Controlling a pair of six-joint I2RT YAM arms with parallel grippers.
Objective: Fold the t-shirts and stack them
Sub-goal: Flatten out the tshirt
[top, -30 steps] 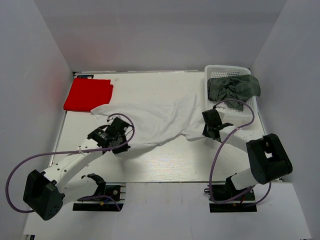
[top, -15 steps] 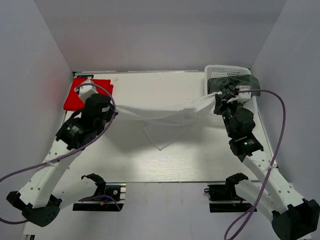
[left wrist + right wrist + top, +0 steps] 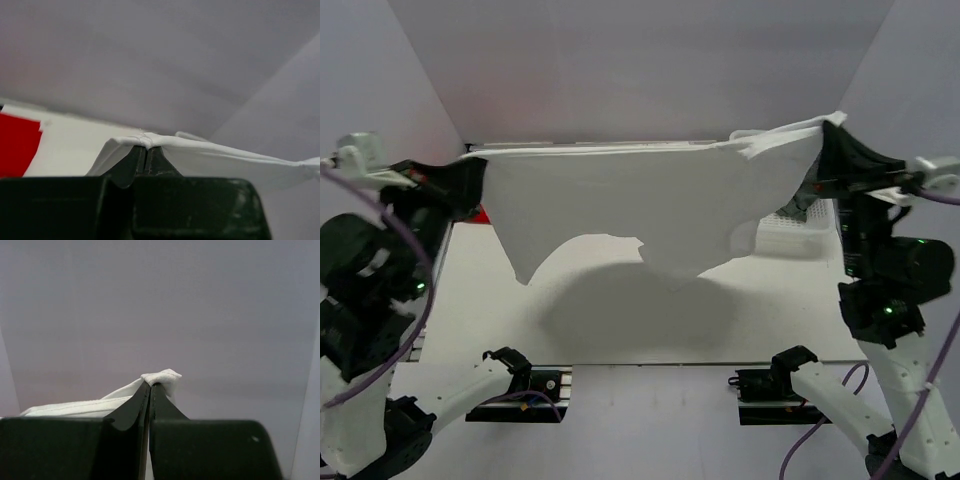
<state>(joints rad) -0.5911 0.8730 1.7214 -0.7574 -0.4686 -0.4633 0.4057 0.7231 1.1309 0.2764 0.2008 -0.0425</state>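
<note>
Between the two raised grippers, the white t-shirt [image 3: 650, 200] hangs spread like a sheet. Its top edge is stretched nearly level from one gripper to the other. Its lower edge is uneven and appears to hang clear of the table [image 3: 620, 335] beneath, where its shadow falls.

The left gripper [image 3: 146, 150] has its jaws pressed together on one upper corner of the cloth. In the left wrist view a small bunch of fabric sits at the fingertips, and the shirt runs off to their right.

The right gripper [image 3: 151, 385] is likewise closed, pinching the opposite corner. In the right wrist view a folded tuft stands just above the tips.

Below and beyond the left gripper lies the red t-shirt [image 3: 17, 145]. The frame edge cuts it off in the wrist view, and from above it is all but hidden by arm and cloth.

Below the right gripper a white lattice basket [image 3: 790, 238] shows only in part, behind the shirt's hanging edge. What it holds cannot be made out.

Both arms are cropped at the sides of the overhead view. A small green light glows on each arm housing, and any lettering there is too small to read.
</note>
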